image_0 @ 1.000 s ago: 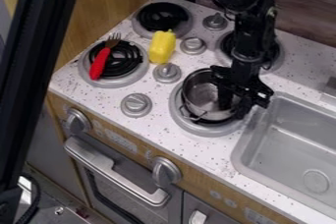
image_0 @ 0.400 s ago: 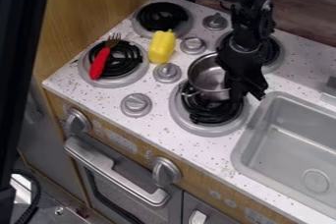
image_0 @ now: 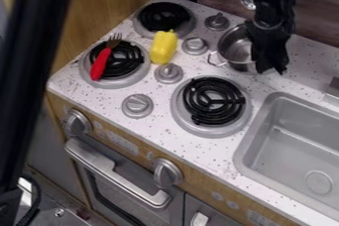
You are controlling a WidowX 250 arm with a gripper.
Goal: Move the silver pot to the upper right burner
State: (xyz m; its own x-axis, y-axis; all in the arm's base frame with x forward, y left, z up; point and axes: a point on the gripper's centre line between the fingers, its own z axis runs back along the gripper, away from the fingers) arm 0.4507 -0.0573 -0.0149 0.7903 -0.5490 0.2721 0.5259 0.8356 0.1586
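Note:
The gripper (image_0: 270,66) hangs over the right side of the silver pot (image_0: 236,46), shut on the pot's rim. The pot is at the upper right burner's place and hides nearly all of that burner; whether it touches the burner or hangs just above, I cannot tell. Its wire handle points to the lower left. The arm covers the pot's right part.
The lower right burner (image_0: 213,102) is bare. A yellow pepper-like toy (image_0: 163,47) lies between the left burners and the knobs. A red-handled fork (image_0: 101,63) rests on the lower left burner. The sink (image_0: 299,141) is at the right.
The gripper and pot have moved up and to the right, from the lower right burner to the upper right one. The lower right burner is now uncovered.

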